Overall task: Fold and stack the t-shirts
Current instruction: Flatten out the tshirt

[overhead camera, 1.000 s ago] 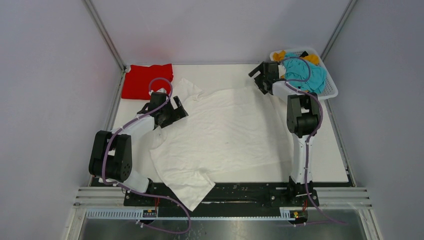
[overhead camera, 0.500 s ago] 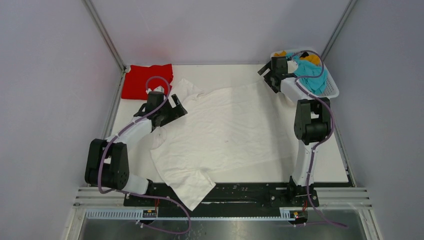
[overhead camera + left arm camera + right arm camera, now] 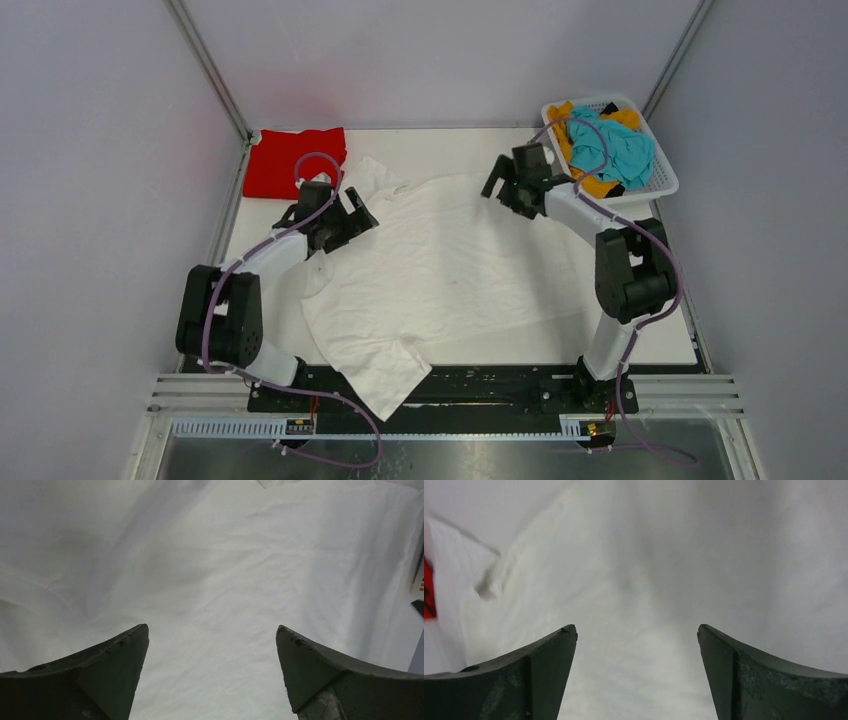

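Left gripper (image 3: 358, 216) hangs with its jaws spread wide and nothing between them, over the far-left part of the white shirt (image 3: 450, 260). The right gripper (image 3: 497, 190) is just as wide apart and empty, over the shirt's far edge, left of the basket (image 3: 665, 185).

Only the top view shows the whole layout. The white shirt lies spread across the table (image 3: 650, 320), with one sleeve hanging over the near edge. The red shirt (image 3: 293, 160) lies folded in the far-left corner. The teal shirt (image 3: 620, 150) is crumpled in the basket at the far right, on top of the orange-yellow shirt (image 3: 595, 185).

The left wrist view gives what the top view cannot: the left gripper (image 3: 212, 630) has both fingertips clear of the white shirt (image 3: 225, 570), which shows soft creases below them. The right wrist view shows the right gripper (image 3: 636, 629) open above the white shirt (image 3: 664, 570), with a folded edge of that cloth at the left. A sliver of the red shirt (image 3: 428, 592) shows at the frame's left border. Neither wrist view takes in the basket.
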You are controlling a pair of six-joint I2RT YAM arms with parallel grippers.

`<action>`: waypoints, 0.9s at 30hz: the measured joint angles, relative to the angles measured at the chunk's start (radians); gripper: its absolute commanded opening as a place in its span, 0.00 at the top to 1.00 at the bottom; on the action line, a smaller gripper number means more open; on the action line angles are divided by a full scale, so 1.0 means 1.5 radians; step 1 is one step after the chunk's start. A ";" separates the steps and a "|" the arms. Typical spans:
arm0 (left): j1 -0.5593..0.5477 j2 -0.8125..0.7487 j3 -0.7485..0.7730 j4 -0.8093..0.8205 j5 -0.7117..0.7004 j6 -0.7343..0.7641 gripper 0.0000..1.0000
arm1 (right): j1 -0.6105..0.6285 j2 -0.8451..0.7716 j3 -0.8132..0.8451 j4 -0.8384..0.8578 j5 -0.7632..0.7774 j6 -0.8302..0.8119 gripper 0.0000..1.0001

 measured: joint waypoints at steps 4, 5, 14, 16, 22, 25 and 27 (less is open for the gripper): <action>0.000 0.095 0.048 0.010 0.013 -0.013 0.01 | 0.057 0.000 -0.070 -0.010 -0.036 -0.005 0.00; -0.001 0.124 0.067 0.011 0.017 -0.016 0.01 | 0.061 0.000 -0.084 -0.015 -0.042 -0.005 0.00; -0.009 0.351 0.301 -0.005 0.048 -0.039 0.01 | 0.033 0.017 -0.115 -0.038 -0.058 -0.006 0.01; -0.009 0.396 0.365 -0.019 0.055 -0.042 0.01 | 0.020 0.024 -0.110 -0.039 -0.070 0.001 0.01; -0.011 0.542 0.598 -0.090 0.072 -0.047 0.01 | -0.017 0.045 -0.085 -0.036 -0.093 0.017 0.01; -0.011 0.625 0.733 -0.126 0.085 -0.051 0.01 | -0.025 0.055 -0.072 -0.036 -0.102 0.019 0.00; -0.011 0.674 0.815 -0.143 0.093 -0.056 0.01 | -0.028 0.065 -0.059 -0.037 -0.104 0.019 0.00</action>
